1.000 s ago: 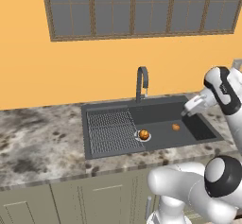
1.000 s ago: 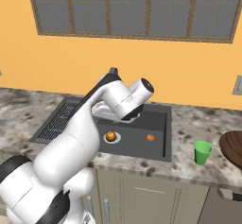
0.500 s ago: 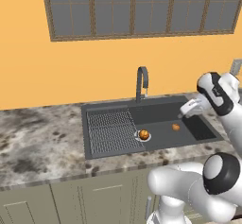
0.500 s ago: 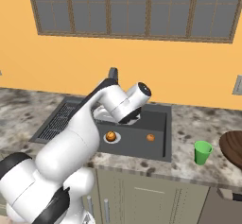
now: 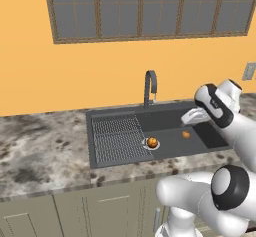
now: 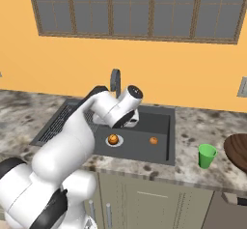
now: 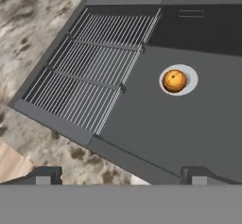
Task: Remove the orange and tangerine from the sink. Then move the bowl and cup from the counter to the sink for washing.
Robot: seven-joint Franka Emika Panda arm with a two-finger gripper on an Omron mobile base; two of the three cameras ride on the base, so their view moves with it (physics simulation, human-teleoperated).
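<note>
Gripper (image 7: 120, 173) spread wide, empty, above the sink (image 5: 210, 136). The larger orange fruit (image 7: 174, 81) sits on the round drain; the smaller one (image 5: 186, 134) lies apart in the basin. Cup (image 6: 207, 155) and bowl (image 6: 239, 148) stand on the counter (image 6: 193, 136) — no legible writing anywhere.

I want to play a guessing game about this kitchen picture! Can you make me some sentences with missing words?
1. The larger orange fruit sits on the round silver ____.
2. The cup on the counter is colored ____.
3. Both fruits lie inside the dark grey ____.
4. The gripper has its jaws ____.

Missing words: drain; green; sink; open
</note>
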